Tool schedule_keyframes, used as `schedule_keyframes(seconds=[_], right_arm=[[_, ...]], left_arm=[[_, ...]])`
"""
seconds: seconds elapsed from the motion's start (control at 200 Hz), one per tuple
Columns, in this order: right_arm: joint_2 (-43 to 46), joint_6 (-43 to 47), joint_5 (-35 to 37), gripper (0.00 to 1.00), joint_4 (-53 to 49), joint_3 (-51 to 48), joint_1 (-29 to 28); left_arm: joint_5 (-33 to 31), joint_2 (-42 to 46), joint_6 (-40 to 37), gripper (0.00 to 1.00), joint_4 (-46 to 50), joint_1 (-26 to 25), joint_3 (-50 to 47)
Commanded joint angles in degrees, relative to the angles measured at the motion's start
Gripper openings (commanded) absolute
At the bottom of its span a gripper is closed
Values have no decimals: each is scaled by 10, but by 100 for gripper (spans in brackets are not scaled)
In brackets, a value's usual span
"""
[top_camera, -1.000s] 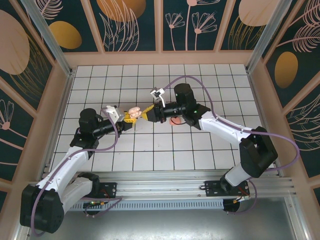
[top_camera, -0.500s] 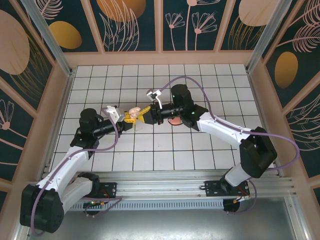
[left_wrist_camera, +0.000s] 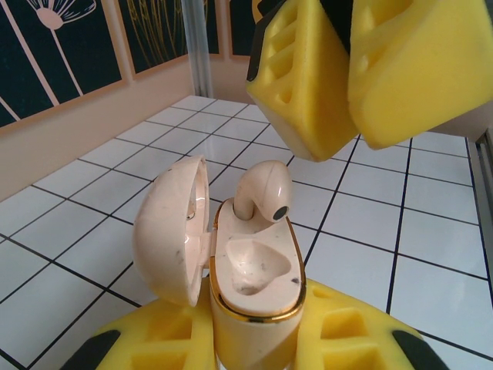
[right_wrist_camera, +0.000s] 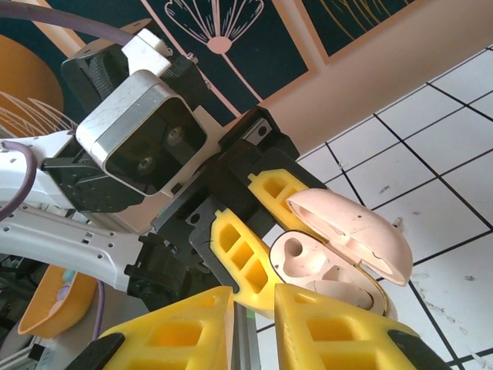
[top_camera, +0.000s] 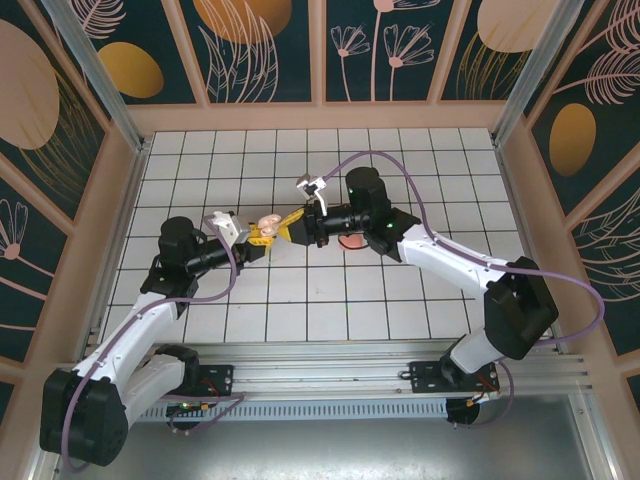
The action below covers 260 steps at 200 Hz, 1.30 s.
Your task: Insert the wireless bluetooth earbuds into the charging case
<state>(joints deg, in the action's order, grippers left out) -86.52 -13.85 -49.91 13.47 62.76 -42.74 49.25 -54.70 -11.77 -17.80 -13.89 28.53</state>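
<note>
Left gripper (left_wrist_camera: 254, 343) is clamped on the base of the charging case (left_wrist_camera: 254, 270), above the tiled table (left_wrist_camera: 431, 231). In the left wrist view the lid (left_wrist_camera: 171, 231) is hinged open to the left. One earbud (left_wrist_camera: 264, 190) sits in the far socket, near socket bare. Right gripper (left_wrist_camera: 348, 85) hangs just above the earbud, yellow fingers nearly together with nothing visible between them
</note>
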Motion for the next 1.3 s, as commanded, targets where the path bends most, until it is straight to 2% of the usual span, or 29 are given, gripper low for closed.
schedule_keyframes(seconds=[0.0,0.566,0.731,0.786,1.001,1.171,1.296], right_arm=[[-2,10,15,21,0,8,1],[-30,21,20,20,-7,37,-12],[1,24,35,33,-3,19,-11],[14,25,52,38,-5,10,-10],[63,38,170,43,-2,-32,-24],[66,80,260,46,6,-50,-64],[36,59,297,47,80,-69,-94]], left_arm=[[15,4,0,11,-15,-2,14],[16,5,2,11,-15,-2,13],[-42,4,28,11,-12,-2,15],[-72,1,45,10,-10,-2,18],[-166,-25,94,9,16,5,43],[-177,-54,172,10,-2,65,51],[-193,-67,216,11,-21,90,48]])
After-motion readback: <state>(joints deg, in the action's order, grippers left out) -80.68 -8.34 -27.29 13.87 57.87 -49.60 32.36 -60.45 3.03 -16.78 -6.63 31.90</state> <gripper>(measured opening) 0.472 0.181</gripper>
